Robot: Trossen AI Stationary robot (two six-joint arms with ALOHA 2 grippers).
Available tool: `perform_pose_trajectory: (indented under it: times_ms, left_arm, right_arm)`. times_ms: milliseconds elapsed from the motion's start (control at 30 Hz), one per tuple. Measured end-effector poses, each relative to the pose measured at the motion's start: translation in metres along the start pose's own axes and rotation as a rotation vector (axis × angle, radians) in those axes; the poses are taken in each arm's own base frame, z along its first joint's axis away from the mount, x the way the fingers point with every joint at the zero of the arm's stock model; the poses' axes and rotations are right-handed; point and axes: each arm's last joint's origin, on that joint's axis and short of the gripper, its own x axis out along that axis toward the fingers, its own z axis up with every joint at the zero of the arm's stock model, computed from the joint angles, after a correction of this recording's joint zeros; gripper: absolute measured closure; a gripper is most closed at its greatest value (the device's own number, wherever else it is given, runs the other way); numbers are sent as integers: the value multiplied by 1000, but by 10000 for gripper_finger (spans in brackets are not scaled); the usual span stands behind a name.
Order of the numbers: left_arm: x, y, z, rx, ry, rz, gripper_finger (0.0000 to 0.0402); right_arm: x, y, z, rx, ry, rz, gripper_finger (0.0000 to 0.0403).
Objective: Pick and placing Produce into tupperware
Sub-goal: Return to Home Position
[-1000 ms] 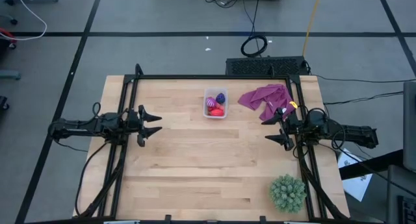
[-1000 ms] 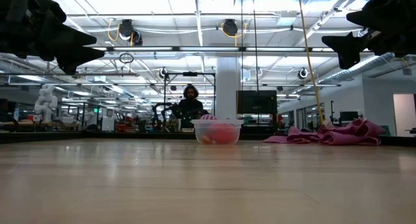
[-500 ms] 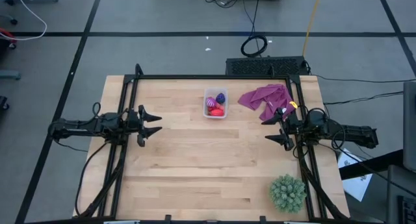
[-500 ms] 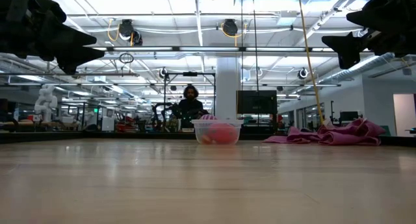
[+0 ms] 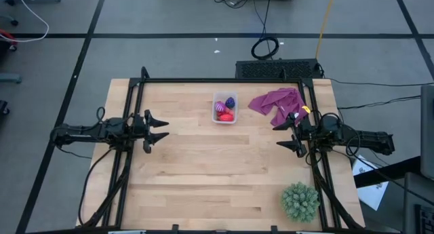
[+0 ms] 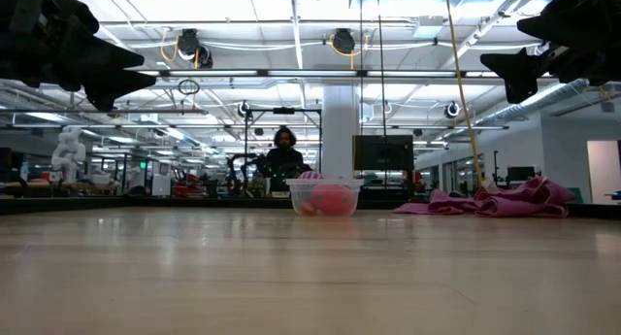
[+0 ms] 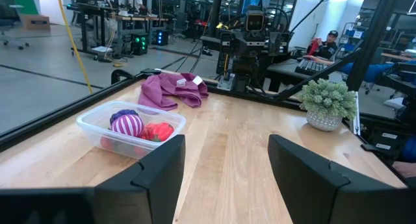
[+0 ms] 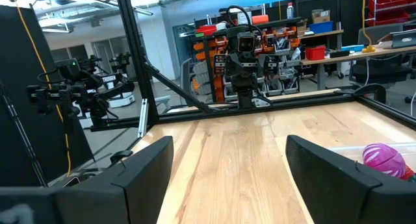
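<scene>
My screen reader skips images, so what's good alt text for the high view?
Clear tupperware holding toy produce sits on a wooden table beside a purple cloth. The left gripper and right gripper hover open at opposite sides.

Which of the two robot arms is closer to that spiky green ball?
The right. The right gripper hangs open on the same side as the green spiky ball. The left gripper hangs open at the opposite side, across the table.

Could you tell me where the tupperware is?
In the high view, the clear rectangular plastic container sits near the table's far edge, left of the purple cloth.
</scene>
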Motion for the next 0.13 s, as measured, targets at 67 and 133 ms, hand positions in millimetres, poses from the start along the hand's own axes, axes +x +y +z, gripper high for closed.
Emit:
perform_pose_trajectory:
  times_ms: [67,133]
  left_arm:
    - [0,0,0,0,0,0,176]
    - [0,0,0,0,0,0,176]
  right_arm:
    - [0,0,0,0,0,0,112]
    - [0,0,0,0,0,1,112]
